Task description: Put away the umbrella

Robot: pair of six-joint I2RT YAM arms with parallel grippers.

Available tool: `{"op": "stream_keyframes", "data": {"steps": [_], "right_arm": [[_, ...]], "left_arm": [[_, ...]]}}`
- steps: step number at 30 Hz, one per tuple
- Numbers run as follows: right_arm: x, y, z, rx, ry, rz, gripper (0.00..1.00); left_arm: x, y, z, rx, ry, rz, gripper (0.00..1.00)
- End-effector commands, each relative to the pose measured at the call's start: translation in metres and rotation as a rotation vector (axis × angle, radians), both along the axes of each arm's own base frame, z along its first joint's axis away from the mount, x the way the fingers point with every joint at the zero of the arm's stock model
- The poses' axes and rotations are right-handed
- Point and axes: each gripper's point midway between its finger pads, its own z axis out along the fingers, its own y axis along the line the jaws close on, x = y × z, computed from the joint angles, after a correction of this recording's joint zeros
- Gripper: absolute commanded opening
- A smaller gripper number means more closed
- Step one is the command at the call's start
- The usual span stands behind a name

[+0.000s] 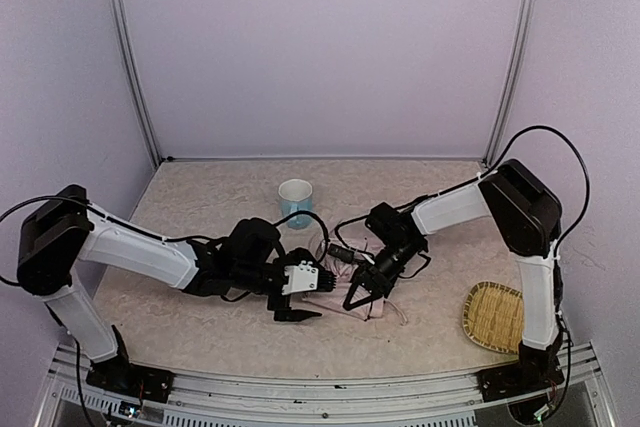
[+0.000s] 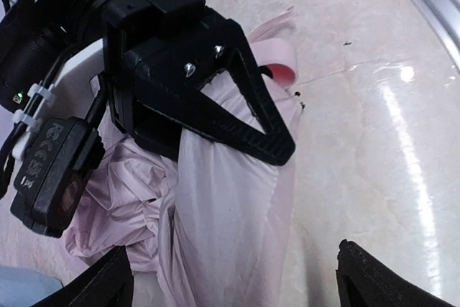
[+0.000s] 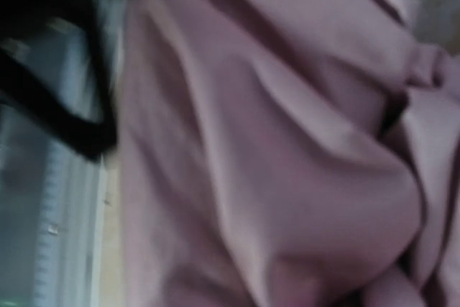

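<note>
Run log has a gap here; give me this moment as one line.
left gripper open at umbrella | right gripper shut on umbrella | umbrella bunched on table

The pale pink umbrella (image 2: 230, 228) lies collapsed, its fabric loosely crumpled.

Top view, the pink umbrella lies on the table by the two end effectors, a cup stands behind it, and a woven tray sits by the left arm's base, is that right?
One slip: the top external view shows the woven tray by the right arm's base, not the left. The pink umbrella and the cup are as you said.
</note>
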Motion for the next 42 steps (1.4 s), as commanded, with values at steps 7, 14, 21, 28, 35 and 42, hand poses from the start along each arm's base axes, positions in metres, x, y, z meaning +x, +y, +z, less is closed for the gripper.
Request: {"op": "stream_keyframes", "data": {"steps": [7,14,21,28,35,42], "right_arm": [[-0.014,-0.037,-0.066,-0.22,0.249,-0.071,0.17],[0.015,-0.022,-0.049,-0.16,0.154,-0.126,0.35],[0.056,-0.017,0.017,-0.025,-0.096,-0.264,0.66],[0.067,-0.037,0.071,0.054,-0.448,-0.422,0.67],[0.032,-0.049,0.098,0.11,-0.989,-0.415,0.72],[0.025,-0.039,0.065,-0.067,-1.27,-0.216,0.81]], "left_arm": [[0.041,-0.014,-0.056,0.249,-0.034,-0.002,0.82],[0.027,-0.009,-0.076,0.316,0.119,-0.003,0.35],[0.002,0.002,-0.081,0.326,0.364,0.053,0.11],[-0.014,0.015,-0.1,0.392,0.63,0.117,0.05],[-0.023,0.02,-0.111,0.446,0.902,0.129,0.05],[-0.027,0.02,-0.112,0.474,0.959,0.098,0.08]]}}
